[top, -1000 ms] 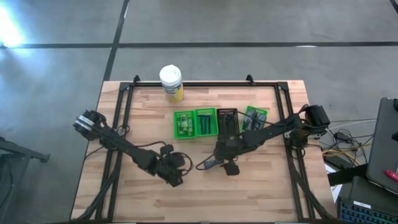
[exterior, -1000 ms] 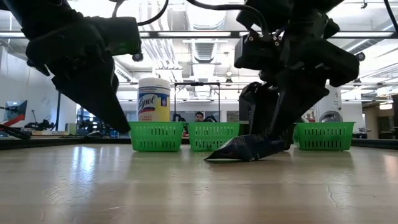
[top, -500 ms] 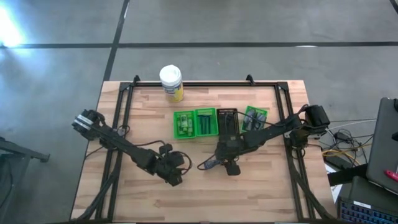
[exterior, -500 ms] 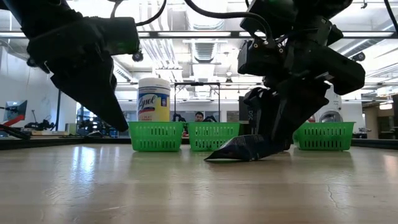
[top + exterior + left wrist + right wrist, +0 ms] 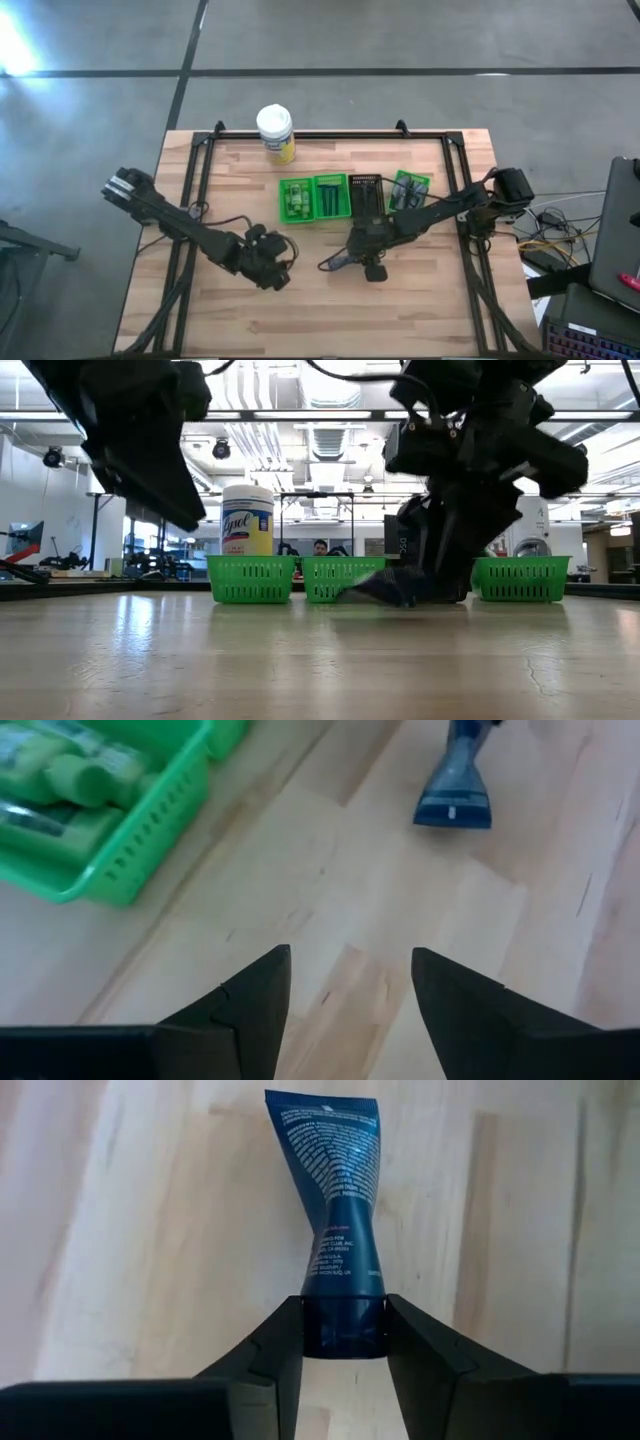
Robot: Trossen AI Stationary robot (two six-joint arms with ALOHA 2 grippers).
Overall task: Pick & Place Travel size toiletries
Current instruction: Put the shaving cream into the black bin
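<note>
The right gripper (image 5: pixel 343 1342) fingers clench the dark blue tube's (image 5: pixel 332 1200) cap, not yet lifting it off the bench (image 5: pixel 420 310). Green trays (image 5: pixel 314 197) already hold toiletries; left gripper (image 5: pixel 350 995) fingers released.

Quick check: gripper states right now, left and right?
Left gripper: open, empty.
Right gripper: shut on the dark tube at its cap end.

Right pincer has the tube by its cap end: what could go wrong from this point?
The right pincer grips the dark tube only at its cap, so the flat tail may swing or slip out. The left pincer hangs open nearby over the table; the arms could crowd each other.
</note>
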